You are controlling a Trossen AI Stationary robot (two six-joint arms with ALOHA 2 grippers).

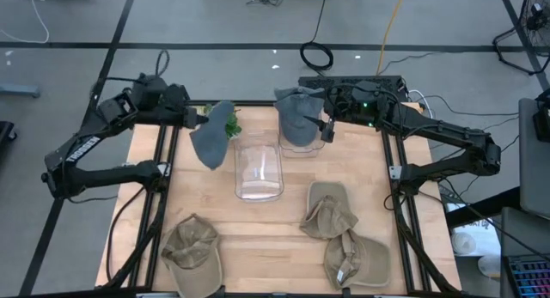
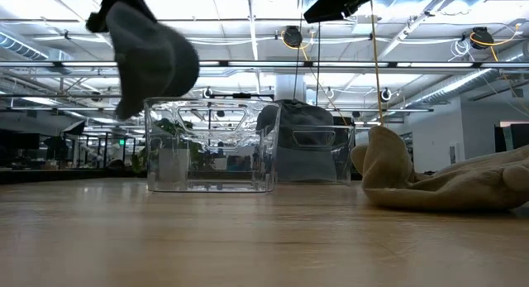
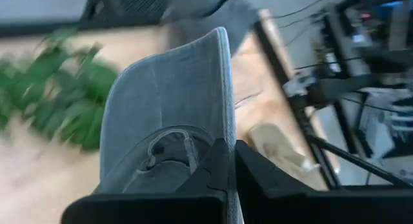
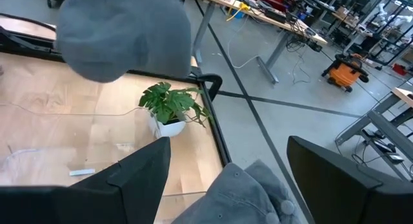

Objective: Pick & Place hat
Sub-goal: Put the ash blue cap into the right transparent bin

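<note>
A blue-grey hat [image 1: 210, 142] hangs in the air at the far left, beside a small potted plant [image 1: 230, 124], with my left gripper [image 1: 199, 119] shut on it. It also shows high up in the low view, as the blue-grey hat [image 2: 153, 55]. A second grey hat [image 1: 296, 118] sits on a small clear container [image 2: 318, 155] at the far middle. My right gripper [image 1: 326, 126] stands open well above this hat's right part, both fingers pointing left. It does not touch the hat. My left gripper pinches the blue-grey hat's seamed rim [image 3: 224, 114] between its two shut fingers [image 3: 216, 166]. The fingers slant downward onto it from the table's left side. The hat hangs below the fingers, lifted clear of the table and the plant.
A large clear bin [image 1: 258, 165] stands mid-table, right of the hanging hat. Two tan hats [image 1: 331, 212] [image 1: 357, 259] lie at the near right and an olive hat [image 1: 193, 246] at the near left. Bare wood lies between them.
</note>
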